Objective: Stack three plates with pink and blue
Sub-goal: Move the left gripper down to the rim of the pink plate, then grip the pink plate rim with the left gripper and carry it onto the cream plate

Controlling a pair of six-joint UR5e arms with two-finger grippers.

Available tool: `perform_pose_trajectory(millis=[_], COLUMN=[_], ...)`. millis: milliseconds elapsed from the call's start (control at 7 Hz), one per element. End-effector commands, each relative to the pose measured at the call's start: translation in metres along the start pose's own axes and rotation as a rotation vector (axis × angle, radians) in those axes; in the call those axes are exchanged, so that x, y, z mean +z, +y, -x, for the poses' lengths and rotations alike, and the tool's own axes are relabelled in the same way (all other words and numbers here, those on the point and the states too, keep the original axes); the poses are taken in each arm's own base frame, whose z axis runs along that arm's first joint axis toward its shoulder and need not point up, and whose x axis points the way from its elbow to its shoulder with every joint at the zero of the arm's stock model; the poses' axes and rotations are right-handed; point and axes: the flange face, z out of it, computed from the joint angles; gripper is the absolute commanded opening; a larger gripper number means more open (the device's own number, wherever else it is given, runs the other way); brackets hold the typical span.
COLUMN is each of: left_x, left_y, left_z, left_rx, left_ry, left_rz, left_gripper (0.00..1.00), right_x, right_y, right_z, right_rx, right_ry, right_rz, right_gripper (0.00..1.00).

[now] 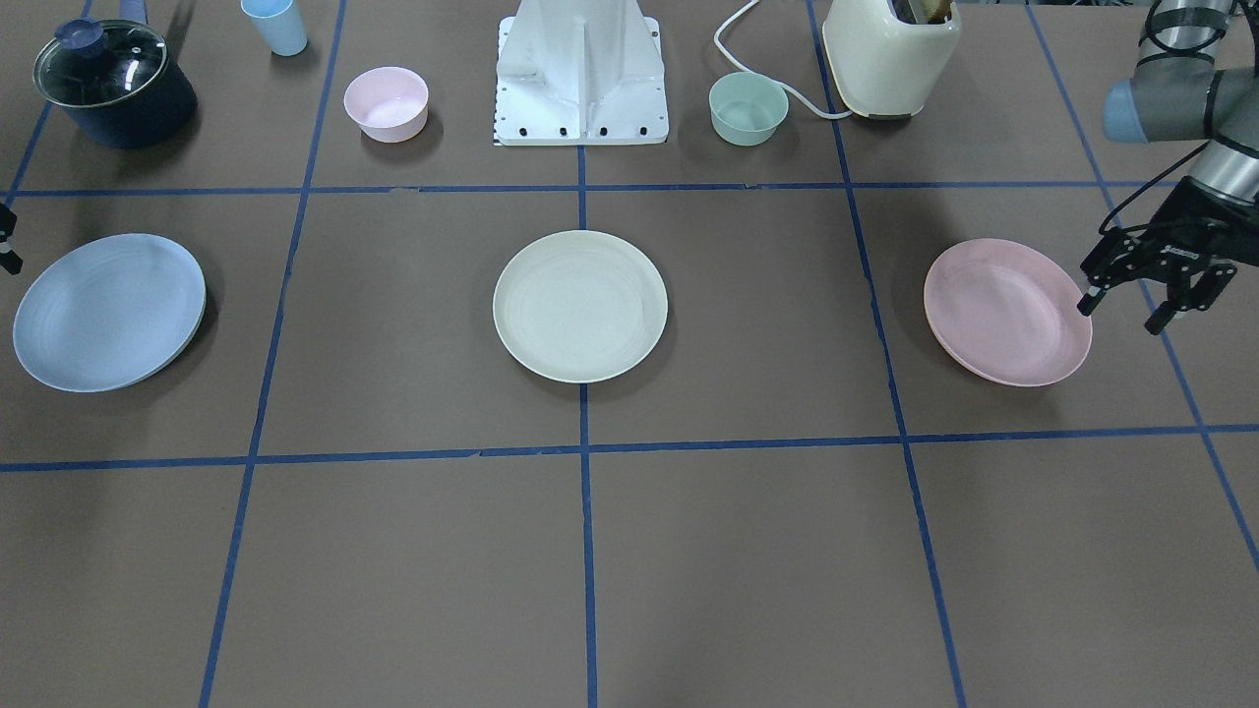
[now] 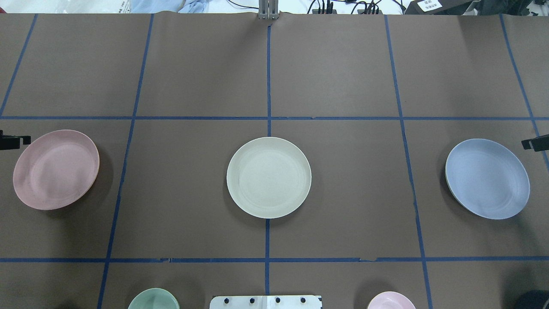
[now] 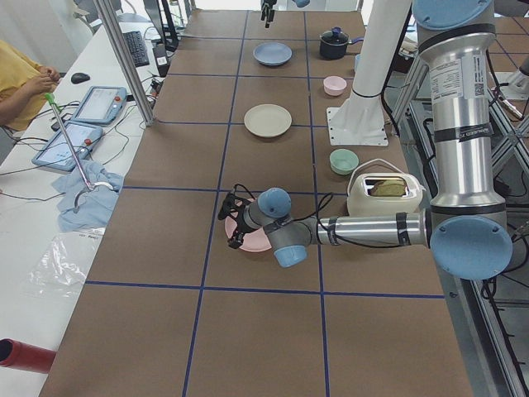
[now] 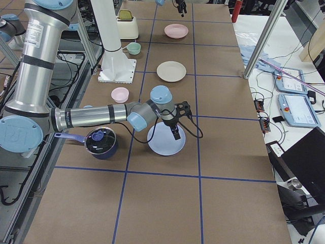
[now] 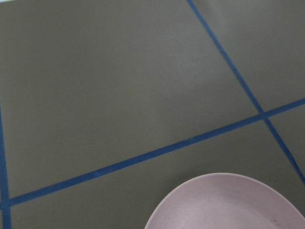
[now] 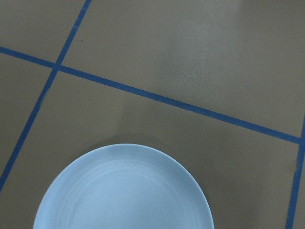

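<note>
Hovering at the pink plate's (image 1: 1005, 310) outer rim, the left pincer (image 1: 1119, 315) is wide open and empty, one fingertip (image 1: 1085, 307) at the rim and the other outside it. Pink lies just inboard, flat on the counter (image 1: 748, 551); white plate (image 1: 579, 305) further inboard, blue plate (image 1: 108, 311) farthest. Right pincer (image 2: 534, 143) sits just outboard of blue, wide open. Likely a rim grasp next.

Soft, even overhead light covers the bench (image 2: 343, 77). The pink plate (image 2: 55, 169) and blue plate (image 2: 487, 178) cast faint, blurry-edged shadows toward its middle. Fixed views are sharp; wrist views look dimmer, greyer.
</note>
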Motion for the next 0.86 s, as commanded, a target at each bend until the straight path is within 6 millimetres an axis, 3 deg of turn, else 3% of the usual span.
perform_pose_trajectory(millis=[0, 286, 429, 571, 714], left_x=[0.029, 0.034, 0.033, 0.031, 0.028], left_y=[0.044, 0.054, 0.056, 0.056, 0.058], left_z=[0.0, 0.009, 0.011, 0.01, 0.011], left_rx=[-0.071, -0.065, -0.065, -0.058, -0.052], left_ry=[-0.044, -0.052, -0.052, -0.038, -0.035], left_rz=[-0.012, -0.008, -0.008, -0.016, -0.019], left_gripper=[0.82, 0.73, 0.57, 0.04, 0.0], right_x=[0.0, -0.001, -0.001, -0.001, -0.001], right_y=[0.0, 0.001, 0.001, 0.001, 0.001], right_z=[0.0, 0.0, 0.0, 0.0, 0.0], right_rx=[-0.002, -0.002, 0.0, -0.002, -0.002], right_ry=[0.0, 0.0, 0.0, -0.001, -0.001], right_rz=[-0.001, -0.002, -0.001, -0.001, -0.001], right_gripper=[1.0, 1.0, 1.0, 1.0, 1.0])
